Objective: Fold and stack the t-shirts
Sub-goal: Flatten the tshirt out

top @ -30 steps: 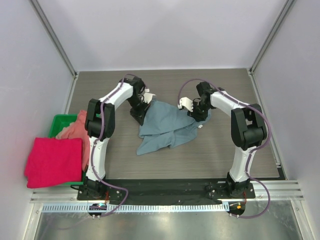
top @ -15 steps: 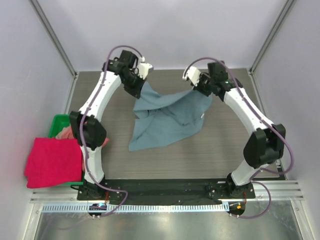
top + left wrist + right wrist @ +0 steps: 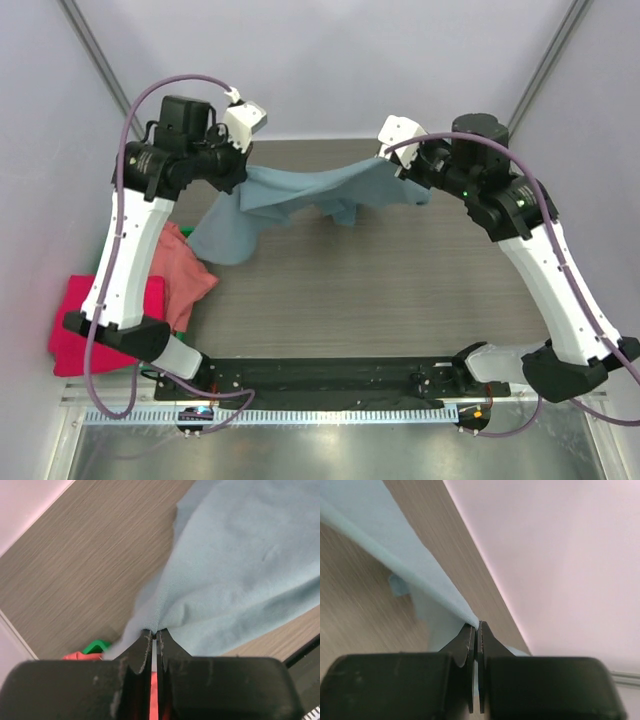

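Crimson-pink soft cloth t-shirt [image 3: 68, 325] sits closest to the arm bases, down and left of the dusty slate-blue cloth t-shirt [image 3: 300, 195]. A crumpled salmon-pink cloth t-shirt [image 3: 185, 270] is between those two. The blue one hangs stretched above the grey wood-grain bench [image 3: 400, 290], sagging in the middle with a flap drooping at its left end. Left end effector [image 3: 154, 635] is pinched tight on its left edge, and the right end effector [image 3: 476, 626] is clamped on its right edge, fingers basically together on the cloth.
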`<state>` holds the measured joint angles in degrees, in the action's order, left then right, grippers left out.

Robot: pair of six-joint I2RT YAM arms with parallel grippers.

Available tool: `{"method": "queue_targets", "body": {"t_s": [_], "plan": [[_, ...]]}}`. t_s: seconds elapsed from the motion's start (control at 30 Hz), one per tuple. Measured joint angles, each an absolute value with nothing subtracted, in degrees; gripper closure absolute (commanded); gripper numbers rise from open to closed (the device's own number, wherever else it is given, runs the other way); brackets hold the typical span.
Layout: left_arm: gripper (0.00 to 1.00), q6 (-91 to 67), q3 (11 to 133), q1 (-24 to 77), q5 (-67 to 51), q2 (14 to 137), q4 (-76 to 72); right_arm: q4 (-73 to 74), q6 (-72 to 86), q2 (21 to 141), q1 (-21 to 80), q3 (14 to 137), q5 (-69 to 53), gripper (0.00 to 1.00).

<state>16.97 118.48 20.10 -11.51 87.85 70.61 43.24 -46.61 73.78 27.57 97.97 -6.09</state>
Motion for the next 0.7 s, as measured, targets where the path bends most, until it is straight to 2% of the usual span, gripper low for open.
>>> {"method": "queue_targets", "body": {"t_s": [0.2, 0.37, 0.53, 0.67, 0.7], "plan": [[1.00, 17.3, 117.7, 20.3, -11.6, 84.5, 71.4, 48.1, -44.2, 71.4, 28.2, 102.7, -3.8, 0.99], [0.99, 19.0, 114.3, 20.3, -13.2, 87.7, 70.1, 47.0, -45.3, 70.2, 28.2, 98.6, -1.7, 0.99], [0.97, 20.7, 110.3, 20.3, -14.8, 98.8, 68.0, 42.9, -48.1, 73.5, 24.8, 87.5, -1.7, 0.99], [0.99, 20.8, 113.6, 20.3, -14.8, 115.7, 65.2, 38.2, -48.5, 85.0, 17.9, 81.9, -4.1, 0.99], [0.81, 20.3, 117.0, 20.3, -14.0, 120.5, 65.5, 36.2, -48.3, 89.5, 16.2, 82.0, -4.9, 0.96]]}}
